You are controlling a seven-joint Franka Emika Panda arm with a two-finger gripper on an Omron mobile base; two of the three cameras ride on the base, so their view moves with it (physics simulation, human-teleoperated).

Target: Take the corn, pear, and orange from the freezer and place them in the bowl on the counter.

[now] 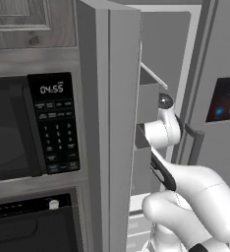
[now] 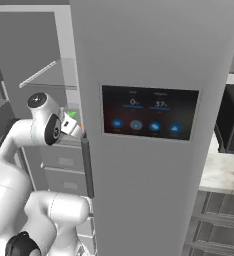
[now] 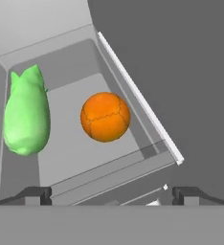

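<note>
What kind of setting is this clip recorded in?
A simulated home kitchen, by the look of it. A black built-in microwave sits beside a tall grey steel freezer with a blue-lit dispenser panel, and the freezer's white shelf holds an orange and a green item.

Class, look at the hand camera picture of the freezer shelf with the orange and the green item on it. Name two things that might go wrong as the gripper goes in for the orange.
1. The orange is a smooth ball lying loose on the shelf; a slightly off-centre close by the open gripper may roll it away.
2. The green item lies close beside it, so a finger might nudge it.
</note>
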